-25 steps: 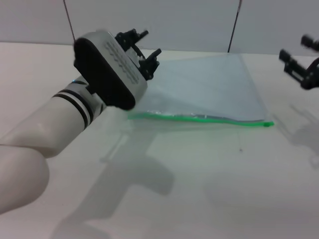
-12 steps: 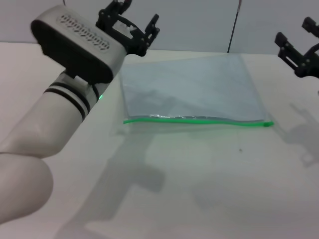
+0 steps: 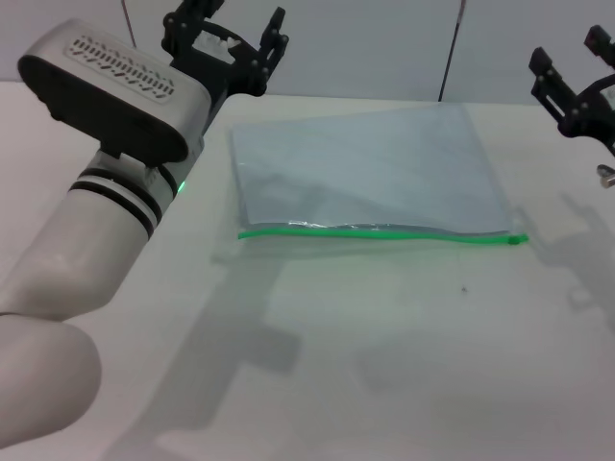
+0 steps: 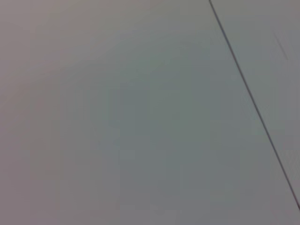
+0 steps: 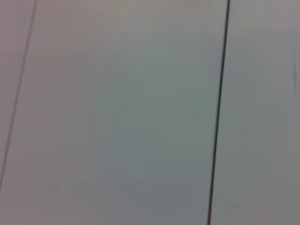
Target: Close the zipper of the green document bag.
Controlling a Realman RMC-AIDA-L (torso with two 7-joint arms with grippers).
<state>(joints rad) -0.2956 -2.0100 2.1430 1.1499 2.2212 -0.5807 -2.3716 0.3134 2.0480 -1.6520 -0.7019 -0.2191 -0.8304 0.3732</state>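
**Bag flat, both grippers raised**

While the green document bag [image 3: 370,168] is lying flat on the white table [image 3: 404,365], its zipper [image 3: 380,231] is running along the near edge (slider tab [image 3: 520,239] at the robot's right end). Left gripper [image 3: 229,43] is hovering fingers-spread above the far-left corner; right gripper [image 3: 577,77] is hanging spread, well apart.

1. The right end effector [image 3: 575,84] is cut off by the head view's right edge, so only part of it shows.
2. The left arm [image 3: 86,230] runs out of the head view at the lower left.
3. Whether the zipper [image 3: 380,231] is fully shut cannot be told; its slider [image 3: 520,239] is too small to make out.
4. Both wrist views show only a plain grey surface with thin dark lines; no end effector or bag appears there.
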